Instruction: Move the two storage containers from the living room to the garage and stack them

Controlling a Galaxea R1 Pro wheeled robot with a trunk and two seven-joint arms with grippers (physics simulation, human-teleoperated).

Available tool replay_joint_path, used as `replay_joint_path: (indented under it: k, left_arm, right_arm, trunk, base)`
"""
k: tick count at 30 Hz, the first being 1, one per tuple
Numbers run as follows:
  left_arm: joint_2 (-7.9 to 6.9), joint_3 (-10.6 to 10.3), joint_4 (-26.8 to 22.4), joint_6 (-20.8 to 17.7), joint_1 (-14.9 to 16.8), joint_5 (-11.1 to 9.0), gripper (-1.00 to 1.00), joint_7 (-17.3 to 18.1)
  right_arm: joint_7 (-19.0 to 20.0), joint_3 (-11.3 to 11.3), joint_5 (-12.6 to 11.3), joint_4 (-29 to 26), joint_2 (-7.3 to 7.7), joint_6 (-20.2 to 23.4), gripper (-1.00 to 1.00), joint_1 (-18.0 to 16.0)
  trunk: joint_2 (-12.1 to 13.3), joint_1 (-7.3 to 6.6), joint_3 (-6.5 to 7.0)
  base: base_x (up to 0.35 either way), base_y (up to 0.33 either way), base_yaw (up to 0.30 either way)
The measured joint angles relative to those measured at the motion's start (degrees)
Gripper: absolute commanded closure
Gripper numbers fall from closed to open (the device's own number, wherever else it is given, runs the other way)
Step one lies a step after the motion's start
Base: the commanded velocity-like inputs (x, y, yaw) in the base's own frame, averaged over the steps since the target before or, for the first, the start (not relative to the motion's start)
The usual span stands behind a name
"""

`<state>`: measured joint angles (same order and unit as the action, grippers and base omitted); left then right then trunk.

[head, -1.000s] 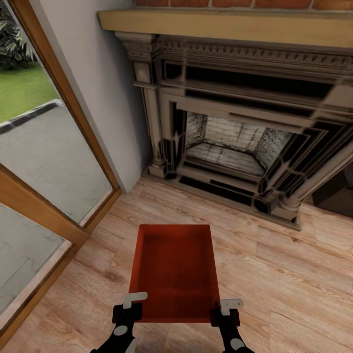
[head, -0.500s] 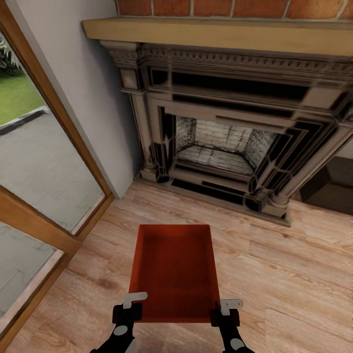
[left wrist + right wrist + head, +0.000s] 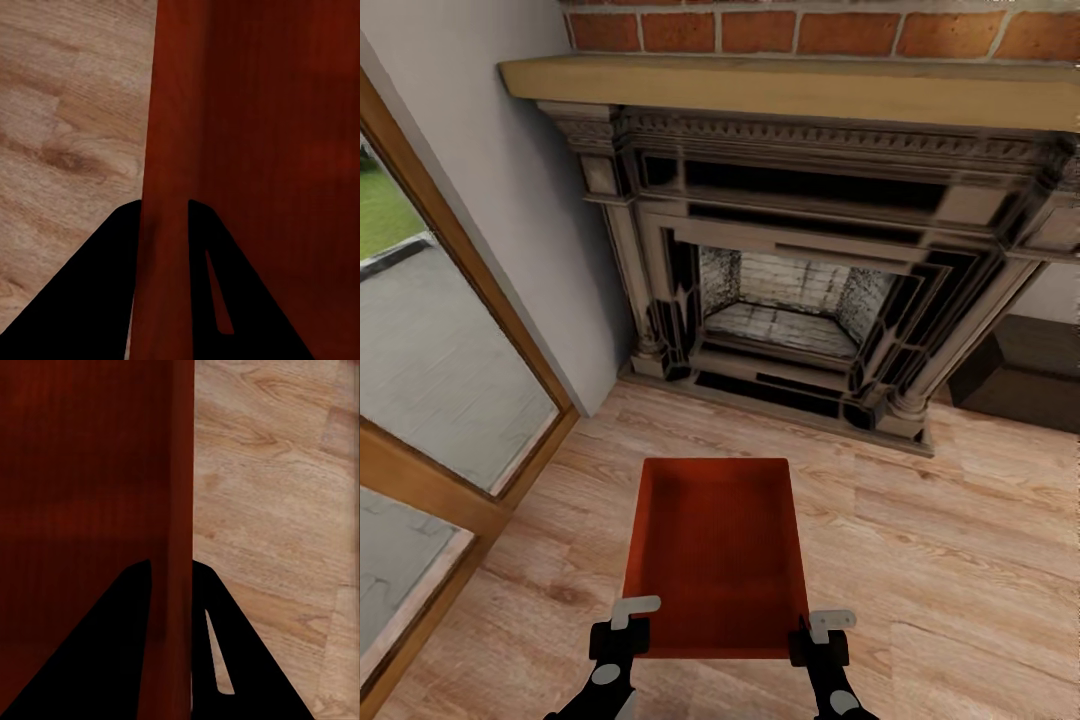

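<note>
Above the wood floor (image 3: 960, 560), near me, I carried one storage container (image 3: 715, 555) in front of the fireplace (image 3: 800, 300). Left gripper (image 3: 622, 628) had its jaws closed on the container's left wall, right gripper (image 3: 820, 635) on the right wall. Glass door (image 3: 430, 380) stood at the left.

Storage container (image 3: 717, 560): red-orange, plain. Floor (image 3: 960, 560): light wood planks, grained. Fireplace (image 3: 800, 290): dark, ornate, grey-white firebox. Brick (image 3: 820, 30): red. Door frame (image 3: 430, 470): brown wood.
</note>
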<state>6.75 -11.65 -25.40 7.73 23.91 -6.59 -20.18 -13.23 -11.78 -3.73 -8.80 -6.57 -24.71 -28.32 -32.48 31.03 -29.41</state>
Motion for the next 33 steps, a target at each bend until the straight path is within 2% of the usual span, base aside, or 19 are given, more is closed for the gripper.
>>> replay_joint_path:
  k: [33]
  left_arm:
    - [0.05, -0.15, 0.01, -0.06, 0.00, 0.01, 1.00, -0.19]
  right_arm:
    - [0.02, 0.20, 0.11, 0.18, 0.01, -0.17, 1.00, 0.00]
  trunk:
    - [0.00, 0.00, 2.54]
  base:
    - [0.000, 0.000, -0.135]
